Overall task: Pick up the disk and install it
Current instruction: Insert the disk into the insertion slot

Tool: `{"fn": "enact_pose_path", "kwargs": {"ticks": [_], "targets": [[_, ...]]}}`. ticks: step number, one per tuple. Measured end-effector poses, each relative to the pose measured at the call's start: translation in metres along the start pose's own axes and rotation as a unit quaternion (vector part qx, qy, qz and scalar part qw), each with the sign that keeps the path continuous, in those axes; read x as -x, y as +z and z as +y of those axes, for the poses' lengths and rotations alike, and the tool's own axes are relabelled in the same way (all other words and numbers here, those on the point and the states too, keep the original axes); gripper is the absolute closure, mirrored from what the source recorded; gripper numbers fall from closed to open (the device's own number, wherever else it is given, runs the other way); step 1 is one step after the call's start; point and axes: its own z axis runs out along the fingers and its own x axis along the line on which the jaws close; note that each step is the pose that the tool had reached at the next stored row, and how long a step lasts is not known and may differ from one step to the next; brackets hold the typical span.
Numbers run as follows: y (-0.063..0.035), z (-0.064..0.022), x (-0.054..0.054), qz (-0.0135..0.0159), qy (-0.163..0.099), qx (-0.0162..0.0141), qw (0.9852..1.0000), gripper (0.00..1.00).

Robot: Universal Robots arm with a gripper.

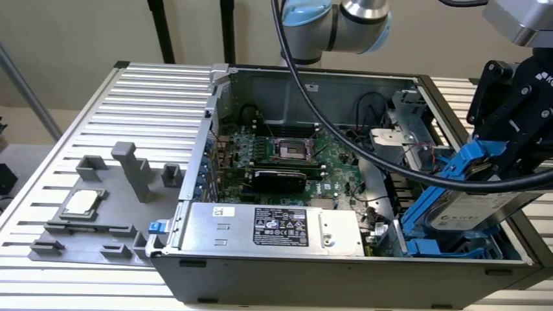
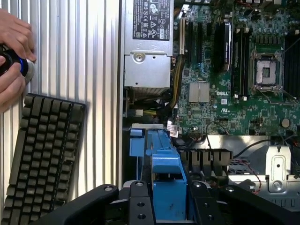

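- The gripper (image 1: 506, 162) is clenching the disk (image 1: 471, 210) by the bright blue carrier. In the wrist view the carrier's blue end (image 2: 166, 176) is sitting between the black fingers (image 2: 136, 206) of the gripper (image 2: 168, 204).
- The disk is hanging tilted over the open computer case (image 1: 346, 285), at the case's end toward the exterior view's right. Its silver-grey face with the white label is showing, and its lower end is dipping toward the drive bay (image 1: 445, 247) in that corner.
- Whether the lower end is touching the bay's blue rails, I cannot tell.
- Judging from this, the pick-up is done: the disk is off any resting surface and in the arm's grasp.
- The installing is looking only part way along, since the disk is standing at an angle and not lying seated in the bay.
- Inside the case, the power supply (image 1: 272, 227) is lying along the front wall and the motherboard (image 1: 276, 152) is sitting behind it, both apart from the disk.
- Outside the case, toward the exterior view's left, a small silver chip (image 1: 80, 203) is resting on a grey fixture (image 1: 95, 230).
- Beside the case in the wrist view, a keyboard (image 2: 44, 154) is lying on the ribbed table, and a person's hands (image 2: 14, 33) are holding a small dark object near it.
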Motion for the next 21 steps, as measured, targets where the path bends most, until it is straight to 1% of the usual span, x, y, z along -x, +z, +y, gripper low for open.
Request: {"fn": "enact_pose_path", "kwargs": {"ticks": [7, 21], "targets": [[0.0045, -0.0004, 0.0, 0.0001, -0.002, 0.0017, 1.0, 0.67], [0.013, -0.0008, -0.001, 0.0002, -0.004, 0.0019, 1.0, 0.67]]}}
